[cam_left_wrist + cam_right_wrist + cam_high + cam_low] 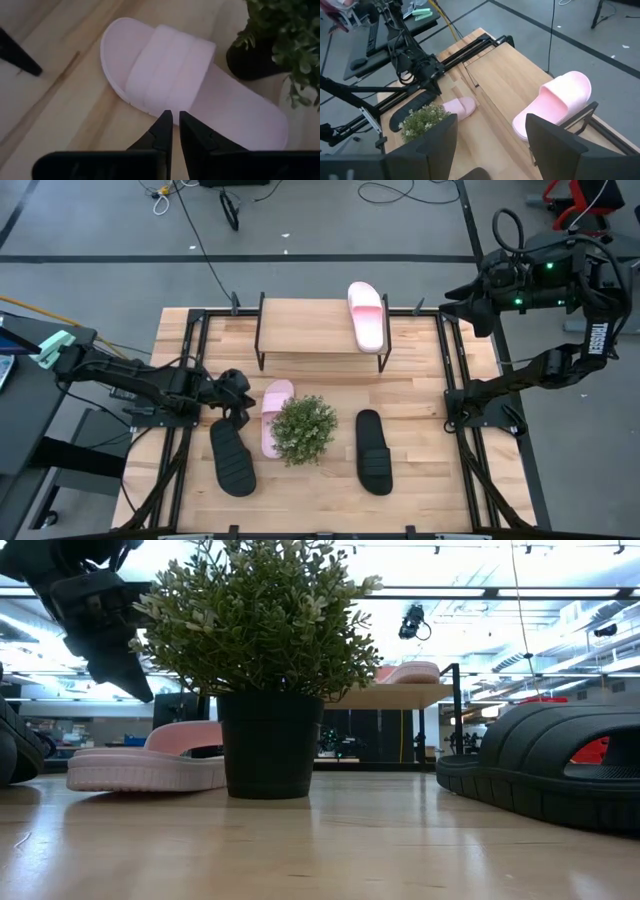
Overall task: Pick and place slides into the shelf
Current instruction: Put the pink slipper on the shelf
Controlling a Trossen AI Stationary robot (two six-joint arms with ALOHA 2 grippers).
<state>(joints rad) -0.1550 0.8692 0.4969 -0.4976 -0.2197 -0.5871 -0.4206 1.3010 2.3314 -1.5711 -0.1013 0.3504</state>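
From above, the light-wood slatted desk (420,395) fills the middle of the frame, and the low light-wood shelf on thin black legs (300,327) stands at its upper centre. One pale pink slip-on sandal with a broad strap (367,315) already lies on the right end of that shelf, its length running from the top of the frame toward the bottom. The second pale pink sandal (274,415) lies on the desk just left of centre, touching or nearly touching the small bushy green plant in a dark pot (303,430) to its right. A black ribbed sandal (231,456) lies at lower left of centre, just beside the pink one, and the other black sandal (373,450) lies right of the plant, apart from it. The left arm reaches in from the left edge, and its left pincer (238,402) hangs at the left side of the pink sandal on the desk; in its own wrist view the two dark fingers (162,136) stand almost together with only a thin slit between them, pointing at the sandal's edge and gripping nothing. The right arm waits at the upper right, off the desk's corner, its right pincer (490,142) spread wide and empty, looking down over the shelf.
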